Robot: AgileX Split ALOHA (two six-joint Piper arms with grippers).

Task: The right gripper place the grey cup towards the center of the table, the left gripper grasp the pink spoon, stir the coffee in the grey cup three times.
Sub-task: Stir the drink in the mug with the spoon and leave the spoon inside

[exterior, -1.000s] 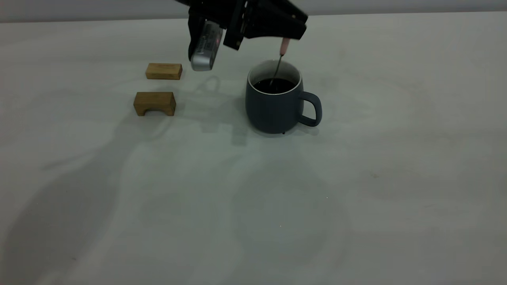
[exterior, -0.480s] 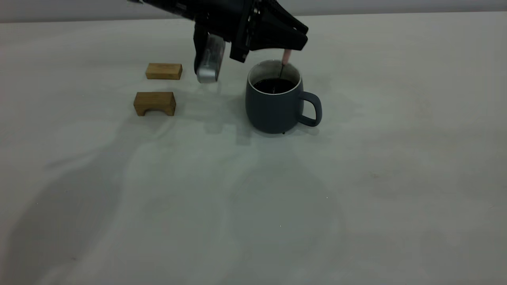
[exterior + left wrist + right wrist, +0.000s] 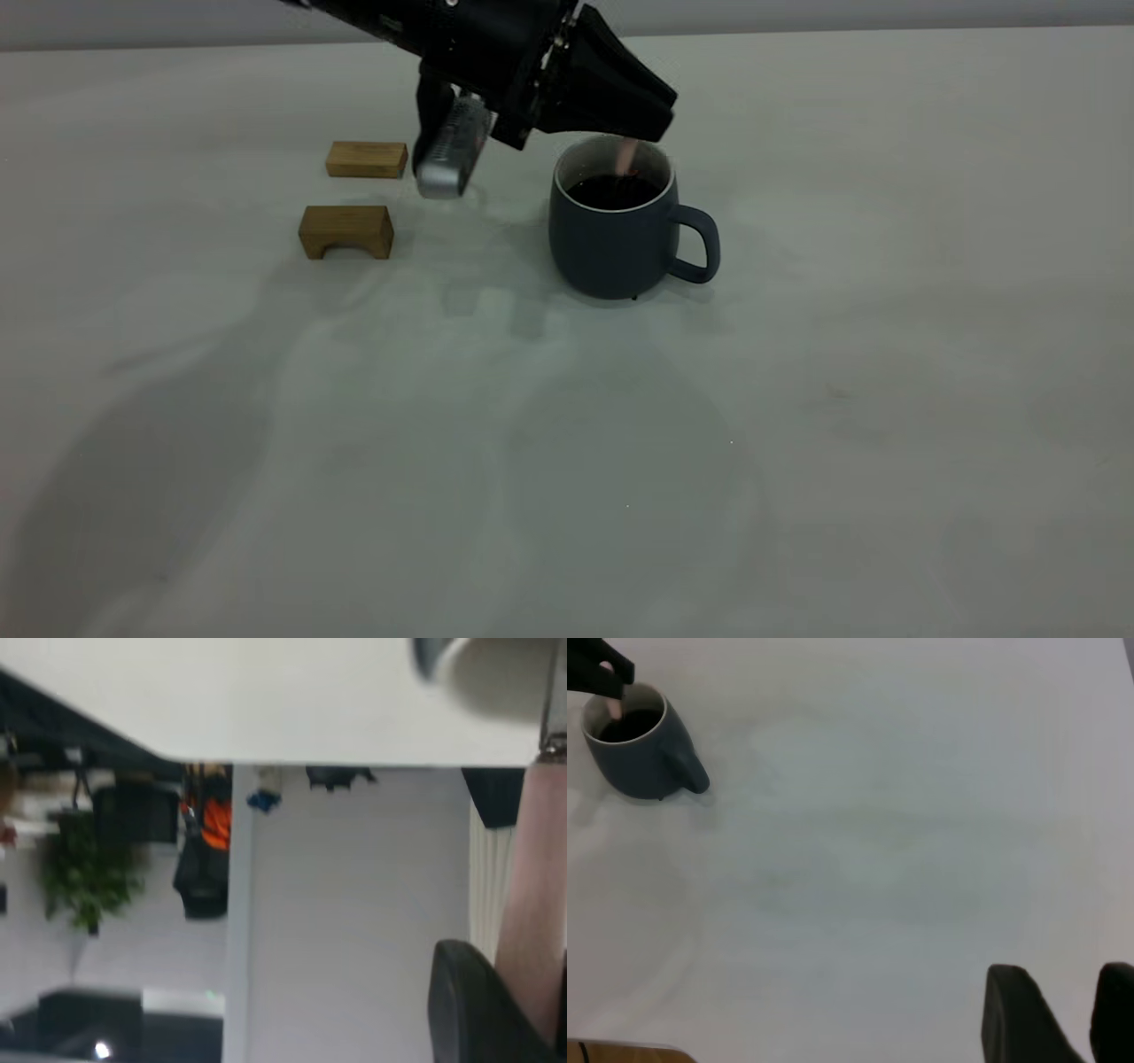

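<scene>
Stirring underway: the left gripper, clamped on the pink spoon, dips it into the coffee in the grey cup, already mid-table. Right gripper parked well away, fingers apart. Stir count unknowable.

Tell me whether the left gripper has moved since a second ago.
Yes. The left gripper has dropped toward the grey cup, which stands unmoved, sinking the pink spoon deeper.
</scene>
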